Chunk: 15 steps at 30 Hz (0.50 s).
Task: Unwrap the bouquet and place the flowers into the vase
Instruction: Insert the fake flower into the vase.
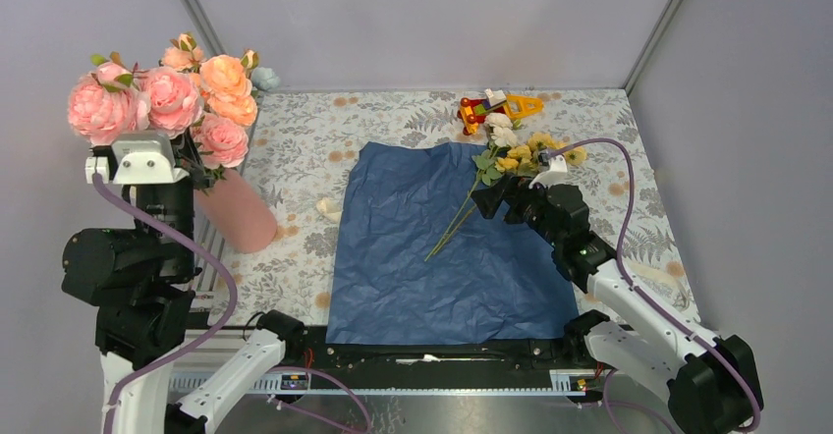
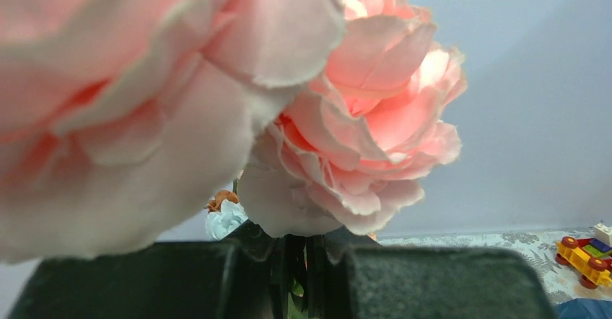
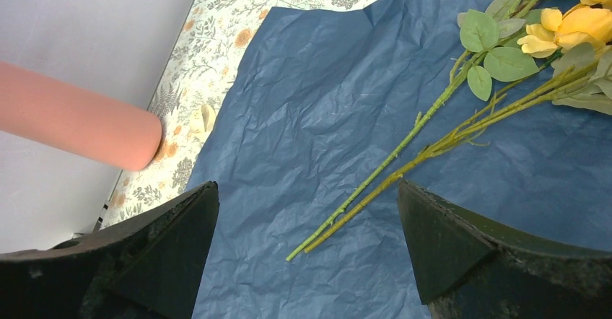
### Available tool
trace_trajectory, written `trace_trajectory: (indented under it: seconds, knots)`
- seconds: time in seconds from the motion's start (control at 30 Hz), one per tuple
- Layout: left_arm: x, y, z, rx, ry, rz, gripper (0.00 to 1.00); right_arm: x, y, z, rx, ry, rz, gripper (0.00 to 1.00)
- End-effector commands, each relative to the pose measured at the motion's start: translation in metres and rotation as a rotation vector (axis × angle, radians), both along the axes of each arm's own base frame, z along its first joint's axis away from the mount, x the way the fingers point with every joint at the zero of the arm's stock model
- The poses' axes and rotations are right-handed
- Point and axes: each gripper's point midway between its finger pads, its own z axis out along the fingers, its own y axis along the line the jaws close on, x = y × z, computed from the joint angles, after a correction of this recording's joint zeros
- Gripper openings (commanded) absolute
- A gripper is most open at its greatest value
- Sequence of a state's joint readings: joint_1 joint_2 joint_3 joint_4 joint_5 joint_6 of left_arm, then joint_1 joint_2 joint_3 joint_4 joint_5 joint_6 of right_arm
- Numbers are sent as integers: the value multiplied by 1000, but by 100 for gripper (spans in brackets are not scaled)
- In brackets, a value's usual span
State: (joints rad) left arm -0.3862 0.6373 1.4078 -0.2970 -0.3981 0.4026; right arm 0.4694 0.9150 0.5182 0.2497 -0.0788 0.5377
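The bouquet is unwrapped. Its blue paper (image 1: pixel 432 257) (image 3: pixel 289 102) lies flat. On it lie yellow and cream flowers (image 1: pixel 519 147) (image 3: pixel 570 27), their thin green stems (image 3: pixel 390 164) pointing to the near left. My right gripper (image 1: pixel 499 198) (image 3: pixel 307 185) hovers open over those stems with nothing between its fingers. The salmon-pink vase (image 1: pixel 239 216) (image 3: pixel 79 120) stands at the left with peach and pink blooms in it. My left gripper (image 1: pixel 182 162) (image 2: pixel 292 261) is raised beside the vase and shut on dark stems of pink roses (image 1: pixel 133 102) (image 2: pixel 361 117).
A red-and-yellow toy (image 1: pixel 496 110) (image 2: pixel 584 258) sits at the back of the floral tablecloth, just behind the flower heads. A cream ribbon scrap (image 1: pixel 329 208) (image 3: pixel 206 117) lies between the vase and the paper. Grey walls enclose the table on three sides.
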Motion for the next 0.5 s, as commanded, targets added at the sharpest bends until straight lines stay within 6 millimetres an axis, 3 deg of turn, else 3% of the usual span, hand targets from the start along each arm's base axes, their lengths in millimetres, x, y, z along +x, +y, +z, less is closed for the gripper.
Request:
trace_trajectory:
  seconds: [0.0, 0.17, 0.47]
  knots:
    - [-4, 10, 10, -41, -53, 48, 0, -1, 1, 16, 38, -51, 14, 99]
    - [0, 10, 12, -41, -69, 60, 0, -3, 0, 18, 43, -60, 16, 99]
    - [-1, 5, 41, -51, -134, 27, 0, -3, 2, 19, 46, -58, 23, 99]
